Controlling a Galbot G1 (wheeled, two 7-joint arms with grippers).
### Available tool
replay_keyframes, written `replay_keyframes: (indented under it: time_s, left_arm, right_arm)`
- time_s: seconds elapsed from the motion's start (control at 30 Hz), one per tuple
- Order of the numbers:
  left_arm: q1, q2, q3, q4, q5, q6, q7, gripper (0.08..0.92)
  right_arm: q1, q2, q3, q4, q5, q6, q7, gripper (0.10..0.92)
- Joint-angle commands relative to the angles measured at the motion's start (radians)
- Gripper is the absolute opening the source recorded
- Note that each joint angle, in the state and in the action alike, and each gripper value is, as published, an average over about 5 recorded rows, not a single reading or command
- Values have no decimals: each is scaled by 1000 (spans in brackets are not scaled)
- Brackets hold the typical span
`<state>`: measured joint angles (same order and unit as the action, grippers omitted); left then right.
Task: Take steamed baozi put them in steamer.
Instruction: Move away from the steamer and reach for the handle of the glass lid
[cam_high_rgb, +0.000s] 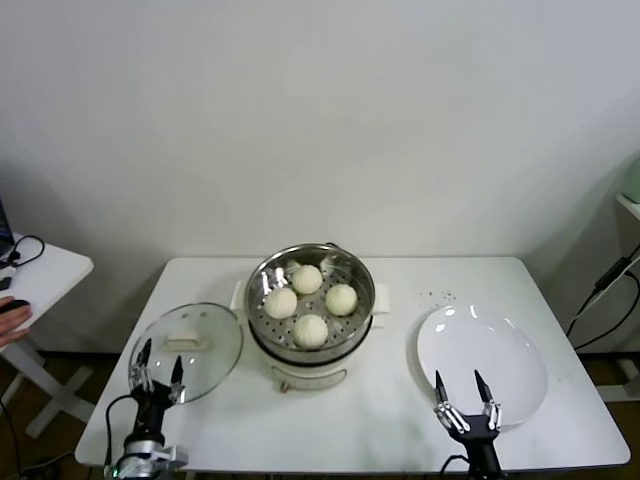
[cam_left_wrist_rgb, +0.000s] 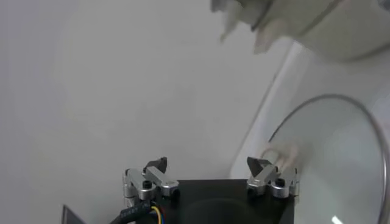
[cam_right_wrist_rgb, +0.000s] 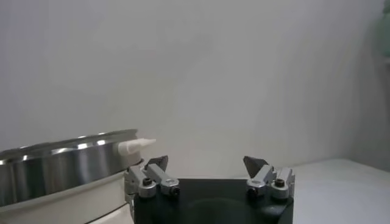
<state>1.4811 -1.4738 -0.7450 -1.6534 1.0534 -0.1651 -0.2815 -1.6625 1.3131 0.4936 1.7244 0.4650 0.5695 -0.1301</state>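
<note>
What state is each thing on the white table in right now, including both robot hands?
Four off-white steamed baozi: all inside the steamer.
Shiny stainless-steel steamer: uncovered, upright on its cream base.
Round glass lid: off, lying flat on the table left of the steamer.
Flat white plate: bare.
Left hand: open, over the lid's near edge.
Right hand: open, over the plate's near edge.
</note>
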Motion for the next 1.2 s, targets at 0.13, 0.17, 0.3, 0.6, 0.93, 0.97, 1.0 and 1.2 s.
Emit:
replay_keyframes:
  time_s: [0.13, 0.17, 0.3, 0.6, 0.93, 0.97, 1.0, 1.2]
  left_arm:
    - [-122, 5, -3, 160, 318, 43, -85, 823]
    - [-127, 6, -3, 166, 321, 43, -81, 823]
    - [-150, 7, -3, 187, 340, 44, -68, 823]
    - [-201, 17, -2, 223, 391, 59, -45, 823]
    - [-229, 35, 1, 263, 418, 61, -28, 823]
    - [-232, 36, 1, 265, 419, 62, -29, 823]
    - [-234, 37, 2, 267, 419, 63, -28, 823]
    - [-254, 42, 7, 284, 429, 64, -27, 823]
  right_arm:
    - [0, 7, -12, -9, 20, 12, 12, 823]
    - [0, 7, -13, -9, 20, 12, 14, 823]
    - [1, 8, -13, -10, 23, 15, 19, 823]
    - [-1, 9, -5, -8, 29, 23, 27, 823]
    - [-8, 10, 1, -2, 35, 32, 31, 823]
    - [-9, 10, 1, -3, 35, 33, 32, 823]
    - [-9, 10, 1, -3, 36, 34, 32, 823]
    - [-14, 11, 1, -1, 50, 37, 34, 823]
